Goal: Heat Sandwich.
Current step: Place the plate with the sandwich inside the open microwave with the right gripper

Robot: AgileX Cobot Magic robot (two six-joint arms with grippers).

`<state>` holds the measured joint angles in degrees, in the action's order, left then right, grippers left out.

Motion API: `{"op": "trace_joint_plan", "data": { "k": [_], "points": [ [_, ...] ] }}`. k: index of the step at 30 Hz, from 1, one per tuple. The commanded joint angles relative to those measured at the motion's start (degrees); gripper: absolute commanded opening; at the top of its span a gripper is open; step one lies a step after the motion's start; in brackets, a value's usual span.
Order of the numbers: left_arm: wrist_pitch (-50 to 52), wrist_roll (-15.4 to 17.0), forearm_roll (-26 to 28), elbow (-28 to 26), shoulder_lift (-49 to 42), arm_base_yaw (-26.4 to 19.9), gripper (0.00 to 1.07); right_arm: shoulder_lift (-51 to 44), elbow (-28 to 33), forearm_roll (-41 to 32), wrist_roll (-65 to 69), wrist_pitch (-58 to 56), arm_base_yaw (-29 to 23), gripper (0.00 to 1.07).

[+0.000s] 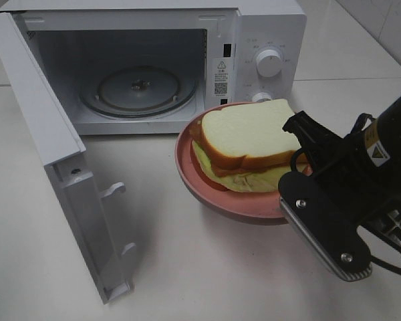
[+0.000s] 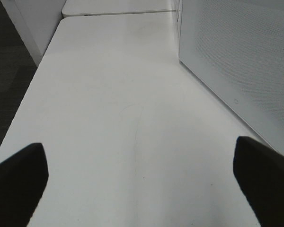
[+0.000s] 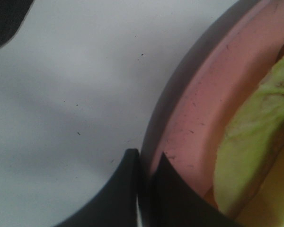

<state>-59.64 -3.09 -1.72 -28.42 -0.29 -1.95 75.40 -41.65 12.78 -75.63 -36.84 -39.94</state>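
The sandwich [image 1: 247, 139], thick white bread with brown crust over pale green lettuce [image 3: 248, 156] and a red layer, lies on a round pink plate [image 1: 187, 167] just in front of the open microwave [image 1: 254, 40]. My right gripper [image 1: 299, 172] comes in from the right and is shut on the plate's near-right rim [image 3: 189, 109]. In the right wrist view its two dark fingertips [image 3: 128, 189] pinch the rim edge. My left gripper [image 2: 142, 189] is open over bare white table, with nothing between its fingers; it is out of the high view.
The microwave door [image 1: 67, 174] stands swung out to the left, reaching toward the table's front. Inside is a glass turntable [image 1: 139, 90]. The control panel with knobs [image 1: 269, 61] is just behind the plate. The door's dotted white outer face stands beside the left gripper.
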Motion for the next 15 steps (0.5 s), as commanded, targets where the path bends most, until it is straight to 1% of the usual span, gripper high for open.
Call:
{"op": "trace_joint_plan", "data": {
  "k": [1,7,9,15],
  "points": [
    [0.34,0.4,0.0,0.11,-1.49,-0.06,1.0,-0.46,0.29,-1.78,-4.58,2.18,2.12,0.0],
    [0.34,0.4,0.0,0.11,-1.49,-0.06,1.0,-0.46,0.29,-4.3,-10.14,2.23,5.04,0.0],
    [0.34,0.4,0.0,0.11,-1.49,-0.06,1.0,-0.46,0.23,-5.16,-15.41,2.18,6.07,0.0],
    [0.34,0.4,0.0,0.11,-1.49,-0.06,1.0,-0.46,0.23,-5.73,-17.02,1.66,6.7,0.0]
  ]
}}
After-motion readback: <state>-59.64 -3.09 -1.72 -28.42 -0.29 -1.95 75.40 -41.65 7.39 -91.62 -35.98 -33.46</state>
